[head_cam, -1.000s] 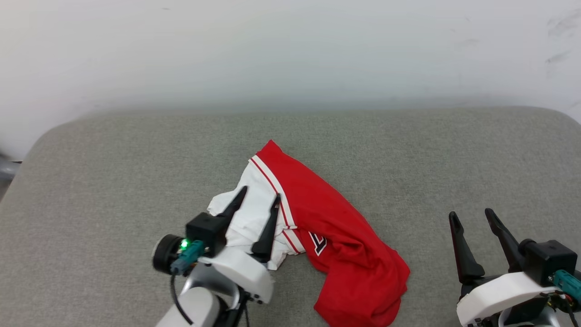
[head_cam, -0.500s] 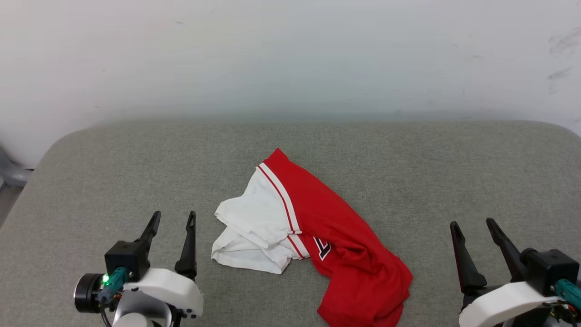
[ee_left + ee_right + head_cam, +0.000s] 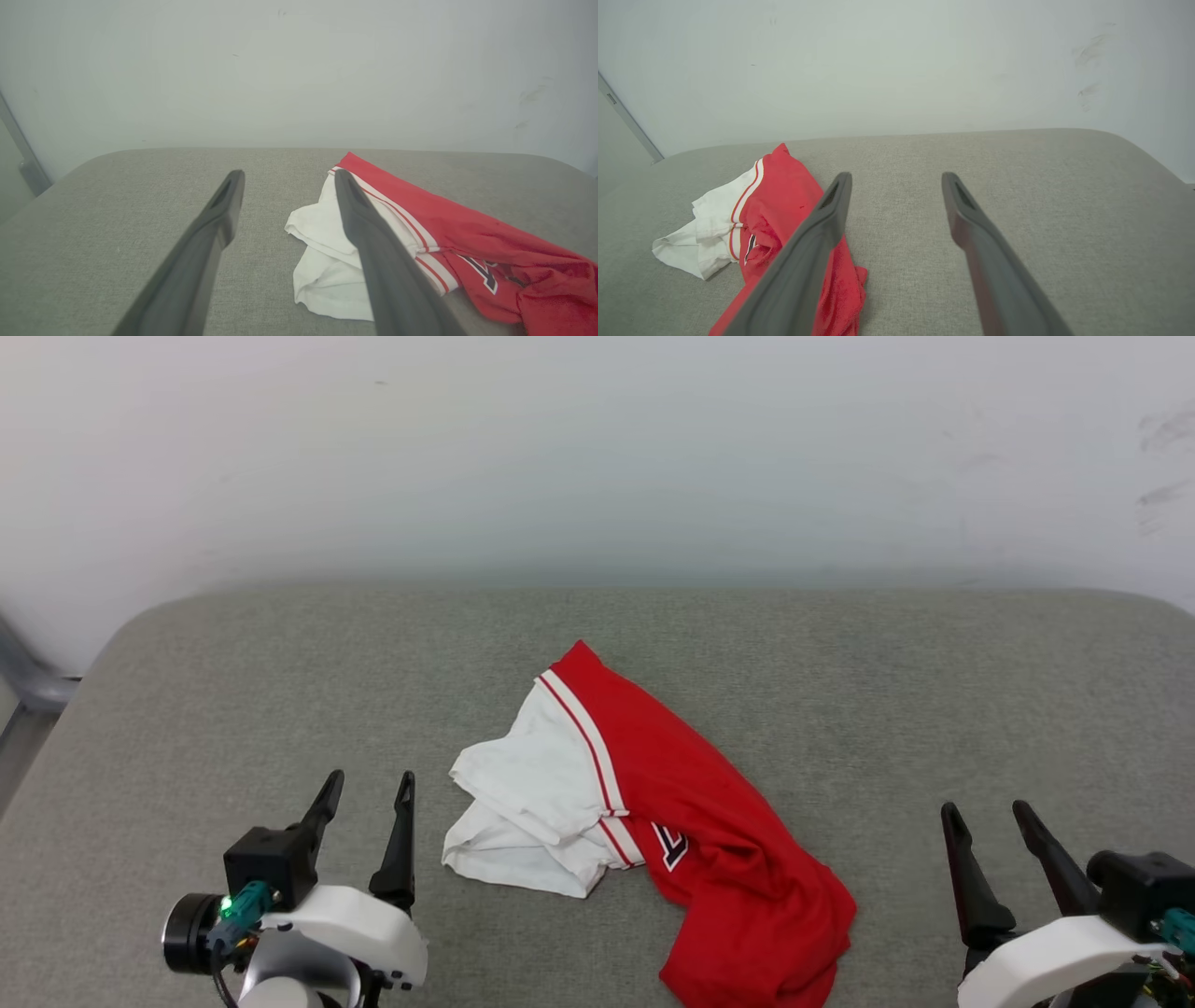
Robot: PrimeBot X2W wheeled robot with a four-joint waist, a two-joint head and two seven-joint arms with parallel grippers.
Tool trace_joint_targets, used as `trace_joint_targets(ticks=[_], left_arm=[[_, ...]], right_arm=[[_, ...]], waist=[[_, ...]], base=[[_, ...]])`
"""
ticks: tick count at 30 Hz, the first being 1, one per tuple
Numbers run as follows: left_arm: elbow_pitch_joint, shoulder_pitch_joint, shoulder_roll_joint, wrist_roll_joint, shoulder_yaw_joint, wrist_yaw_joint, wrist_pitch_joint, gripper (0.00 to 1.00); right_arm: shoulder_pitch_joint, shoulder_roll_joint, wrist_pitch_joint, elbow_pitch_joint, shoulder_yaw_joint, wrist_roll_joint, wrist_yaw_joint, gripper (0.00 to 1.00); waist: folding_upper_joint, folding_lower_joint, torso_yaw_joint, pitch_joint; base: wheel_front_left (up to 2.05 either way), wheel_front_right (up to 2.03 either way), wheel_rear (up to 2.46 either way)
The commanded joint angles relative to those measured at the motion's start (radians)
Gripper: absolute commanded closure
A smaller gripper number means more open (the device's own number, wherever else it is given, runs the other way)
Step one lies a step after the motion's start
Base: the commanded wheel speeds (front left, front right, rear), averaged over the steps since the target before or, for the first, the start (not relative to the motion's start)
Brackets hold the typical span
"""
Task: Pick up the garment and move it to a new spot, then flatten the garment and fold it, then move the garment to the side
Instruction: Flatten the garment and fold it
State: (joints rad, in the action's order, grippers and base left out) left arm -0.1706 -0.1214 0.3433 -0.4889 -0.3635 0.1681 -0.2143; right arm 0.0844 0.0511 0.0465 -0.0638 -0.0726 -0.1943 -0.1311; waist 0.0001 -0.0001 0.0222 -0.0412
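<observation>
Two hands empty, fingers apart: left hand (image 3: 371, 777) near jersey (image 3: 709, 821), right hand (image 3: 986, 807) further off. Jersey crumpled mid tabletop (image 3: 868, 681). Likely light, limp, bunching easily; pinch at sleeve (image 3: 523, 784) hem or red shoulder edge

A pale grey-white wall (image 3: 597, 448) runs across the far side, matt and evenly toned, and meets the bench (image 3: 840, 663) along a soft, hazy line. The bench is covered in grey woven cloth with a fine fleck, and its far corners are rounded on both left and right. Toward the wall's upper right are a few dark scuff marks (image 3: 1162, 490), faint and smudged. At the far left edge a slanting grey metal bar (image 3: 33, 677) stands beside the bench's corner, against the wall. The light is even and diffuse, casting only weak shadows on the cloth.
</observation>
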Motion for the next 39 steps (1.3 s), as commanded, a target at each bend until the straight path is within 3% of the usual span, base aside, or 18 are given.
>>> trace_joint_targets(ticks=[1, 8, 20, 31, 32, 33, 39], left_arm=[[0.004, -0.015, -0.002, -0.006, -0.001, -0.001, 0.001, 0.00], [0.007, -0.063, -0.027, -0.006, -0.017, -0.014, -0.003, 0.00], [-0.010, -0.161, -0.072, 0.007, -0.036, -0.041, -0.030, 0.00], [-0.044, -0.215, -0.115, 0.019, -0.026, -0.065, -0.048, 0.00], [-0.045, -0.217, -0.117, 0.021, -0.024, -0.068, -0.049, 0.00], [-0.047, -0.217, -0.119, 0.022, -0.022, -0.070, -0.050, 0.00], [-0.060, -0.213, -0.121, 0.031, -0.006, -0.078, -0.052, 0.00]], right_arm=[[-0.009, -0.001, 0.013, 0.007, -0.001, 0.005, 0.001, 0.00], [-0.109, 0.047, 0.213, 0.083, 0.076, -0.015, 0.001, 0.00], [-0.405, 0.237, 0.533, 0.170, 0.453, -0.175, 0.001, 0.00], [-0.618, 0.306, 0.645, 0.319, 0.658, -0.269, 0.001, 0.00], [-0.630, 0.311, 0.645, 0.327, 0.669, -0.273, 0.001, 0.56], [-0.640, 0.312, 0.637, 0.334, 0.675, -0.281, 0.001, 0.97], [-0.687, 0.310, 0.588, 0.362, 0.673, -0.297, 0.001, 1.00]], waist=[[-0.0001, 0.0001, 0.012, 0.006], [-0.0001, 0.0001, 0.084, 0.049], [-0.0001, 0.0001, 0.170, 0.172], [-0.0001, 0.0001, 0.202, 0.251], [-0.0001, 0.0001, 0.203, 0.254], [-0.0001, 0.0001, 0.203, 0.256], [-0.0001, 0.0001, 0.192, 0.257]], base=[[0.00, 0.00, 0.00], [0.00, 0.00, 0.00], [0.00, 0.00, 0.00], [0.00, 0.00, 0.00], [0.00, 0.00, 0.00], [0.00, 0.00, 0.00], [0.00, 0.00, 0.00]])
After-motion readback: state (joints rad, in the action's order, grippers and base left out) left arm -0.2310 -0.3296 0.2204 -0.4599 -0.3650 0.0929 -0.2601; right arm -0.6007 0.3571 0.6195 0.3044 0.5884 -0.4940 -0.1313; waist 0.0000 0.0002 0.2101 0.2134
